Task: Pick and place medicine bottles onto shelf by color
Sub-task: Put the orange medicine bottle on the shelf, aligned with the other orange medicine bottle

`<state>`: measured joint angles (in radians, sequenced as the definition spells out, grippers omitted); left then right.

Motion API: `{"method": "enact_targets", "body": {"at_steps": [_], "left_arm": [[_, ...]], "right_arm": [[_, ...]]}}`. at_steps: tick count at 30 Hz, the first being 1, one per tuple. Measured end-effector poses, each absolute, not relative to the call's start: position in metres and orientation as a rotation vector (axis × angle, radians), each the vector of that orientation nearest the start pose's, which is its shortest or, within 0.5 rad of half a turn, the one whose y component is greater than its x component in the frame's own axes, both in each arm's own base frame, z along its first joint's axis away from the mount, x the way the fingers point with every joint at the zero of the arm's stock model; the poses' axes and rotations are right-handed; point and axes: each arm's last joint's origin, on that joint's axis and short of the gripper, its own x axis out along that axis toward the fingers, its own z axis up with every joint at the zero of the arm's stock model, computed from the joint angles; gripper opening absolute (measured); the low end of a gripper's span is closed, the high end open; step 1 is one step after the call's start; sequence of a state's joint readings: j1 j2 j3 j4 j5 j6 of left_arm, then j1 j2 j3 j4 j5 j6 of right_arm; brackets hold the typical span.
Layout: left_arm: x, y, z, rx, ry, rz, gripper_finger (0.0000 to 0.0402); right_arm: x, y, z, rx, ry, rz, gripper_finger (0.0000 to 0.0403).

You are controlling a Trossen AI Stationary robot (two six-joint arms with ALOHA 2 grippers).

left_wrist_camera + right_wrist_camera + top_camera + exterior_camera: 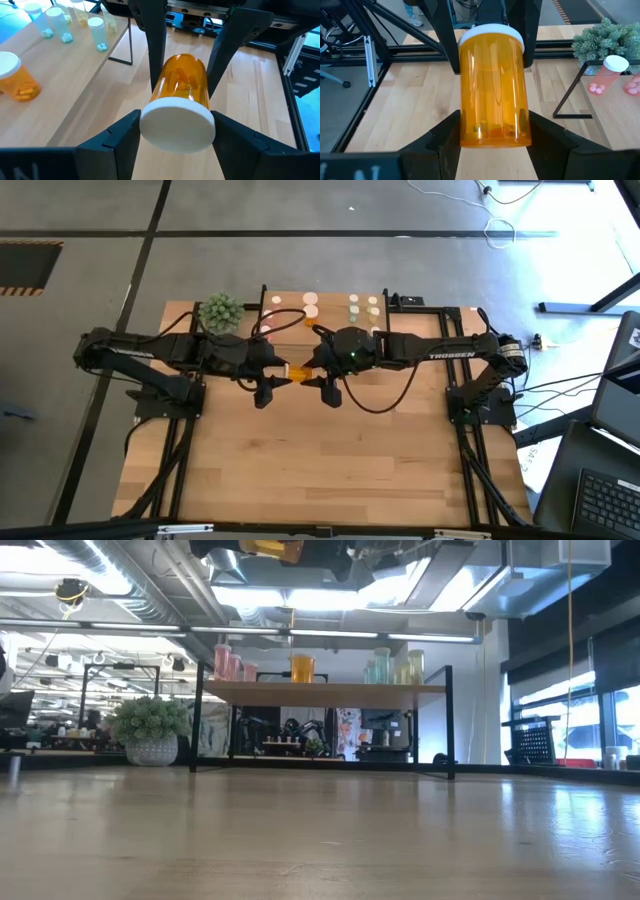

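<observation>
A large orange medicine bottle (300,372) with a white cap lies level in the air between both grippers, above the table's middle. My left gripper (176,119) is shut on its cap end, my right gripper (494,120) on its base end. The low view shows the bottle (272,549) high at the picture's top. The shelf (325,692) stands at the table's far edge on black legs. On its board stand pink bottles (230,662) at the left, two orange bottles (302,668) in the middle and pale green bottles (392,664) at the right. My left gripper pinches the white cap (177,125) between its two fingers, coming level from the table's left, fingers along the bottle. The bottle is lifted clear and lies on its side. My right gripper pinches the orange body at its base end (495,127) between its two fingers, coming level from the table's right. Its fingers (155,45) show on either side of the bottle's far end in the left wrist view.
A spiky green potted plant (220,311) stands at the shelf's left end (152,730). Black arm mounts and cables (470,405) flank the table. The bare wooden tabletop (320,460) stretches from below the grippers to the near edge.
</observation>
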<state>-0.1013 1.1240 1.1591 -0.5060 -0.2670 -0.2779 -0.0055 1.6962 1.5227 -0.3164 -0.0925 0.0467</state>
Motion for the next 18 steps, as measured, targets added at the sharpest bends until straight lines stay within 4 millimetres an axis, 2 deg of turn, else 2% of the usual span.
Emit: {"method": "enact_targets", "body": {"at_steps": [18], "left_arm": [[0.2335, -0.0156, 0.3668, -0.185, 0.436, 0.232, 0.0213]], "right_arm": [[0.3898, -0.0078, 0.3371, 0.079, 0.490, 0.066, 0.0194]]}}
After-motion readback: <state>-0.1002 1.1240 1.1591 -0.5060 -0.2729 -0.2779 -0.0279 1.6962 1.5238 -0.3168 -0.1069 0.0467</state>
